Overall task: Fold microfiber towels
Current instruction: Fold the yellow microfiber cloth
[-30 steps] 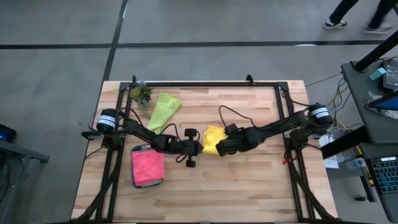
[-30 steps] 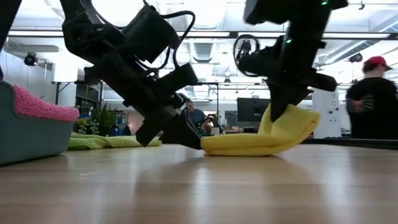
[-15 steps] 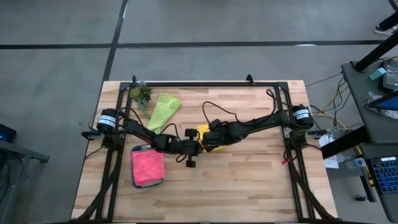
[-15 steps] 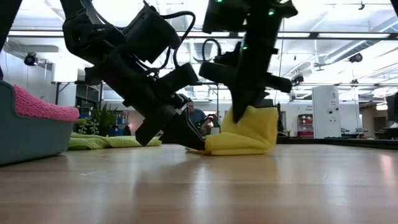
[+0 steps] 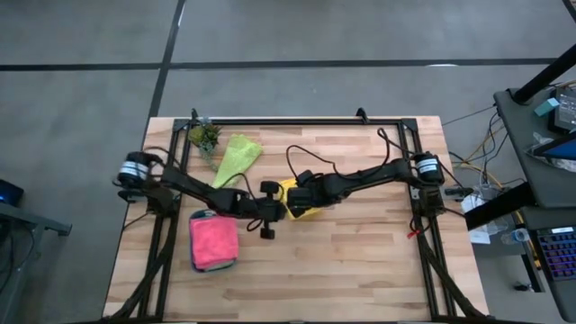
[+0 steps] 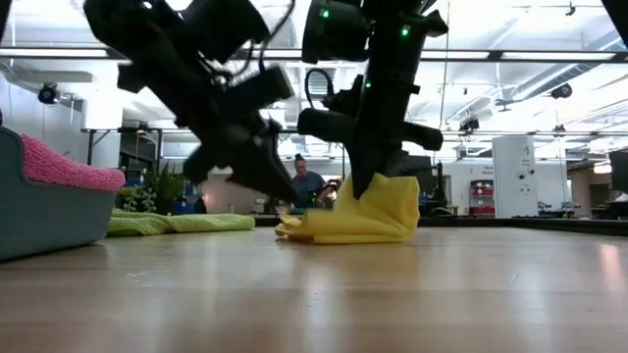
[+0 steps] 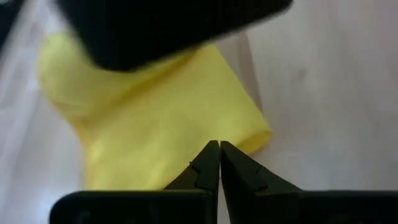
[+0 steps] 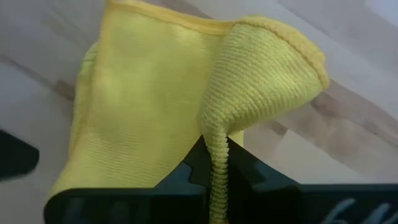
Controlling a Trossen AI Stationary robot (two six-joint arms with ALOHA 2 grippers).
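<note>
**Right gripper pinches yellow towel mid-table, left gripper closed beside it**

The soft yellow microfiber towel (image 5: 304, 202) lies near the middle of the light wooden slatted table (image 5: 360, 270), partly doubled over. The right gripper (image 8: 214, 163) has its jaws clamped on a bunched edge of this towel; in the low view that edge is lifted above the rest of the cloth, which lies on the tabletop. The left gripper (image 7: 219, 155) has its jaws fully closed with nothing between them, tips just above the near edge of the yellow towel; whether they touch the cloth, cannot tell. In the high view the left gripper (image 5: 273, 203) sits just left of the towel, the right gripper (image 5: 297, 193) over it.

The lime green microfiber towel (image 5: 236, 159) lies crumpled near the table's far left, just beside the small green potted plant (image 5: 204, 137). The fluffy pink microfiber towel (image 5: 213, 240) lies folded in the teal rectangular plastic tray (image 6: 44, 216) at the left. A person (image 6: 306, 183) shows in the room behind.
</note>
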